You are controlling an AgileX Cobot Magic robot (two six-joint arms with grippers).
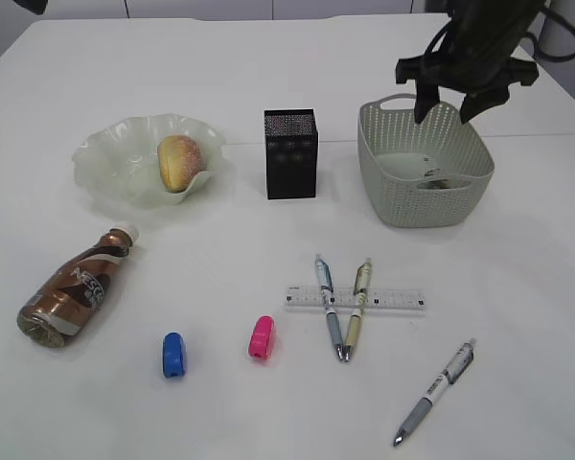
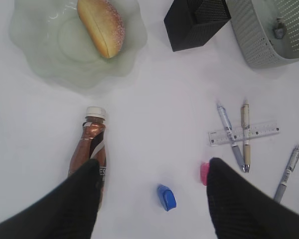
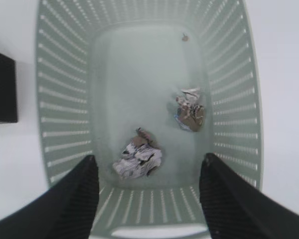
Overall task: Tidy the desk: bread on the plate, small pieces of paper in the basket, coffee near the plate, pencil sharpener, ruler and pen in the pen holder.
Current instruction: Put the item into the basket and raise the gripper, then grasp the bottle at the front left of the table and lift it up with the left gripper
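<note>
The bread point(image 1: 179, 161) lies in the plate point(image 1: 101, 153). My right gripper point(image 1: 446, 115) hangs open over the basket point(image 1: 412, 192), holding nothing; below it two crumpled paper pieces point(image 3: 138, 159) point(image 3: 190, 110) rest on the basket floor. The coffee point(image 1: 74, 287) lies on its side at the front left. A blue sharpener point(image 1: 173, 354) and a pink one point(image 1: 262, 337) sit near the front. Two pens point(image 1: 330, 307) point(image 1: 357, 309) cross the ruler point(image 1: 393, 298); a third pen point(image 1: 436, 391) lies further right. The pen holder point(image 1: 290, 153) stands upright mid-desk. My left gripper point(image 2: 153, 163) is open high above the blue sharpener point(image 2: 166, 196).
The white desk point(image 1: 220, 249) stretches bare between the pen holder and the front row of small items. The left arm is almost wholly outside the exterior view. The desk's back edge runs behind the basket.
</note>
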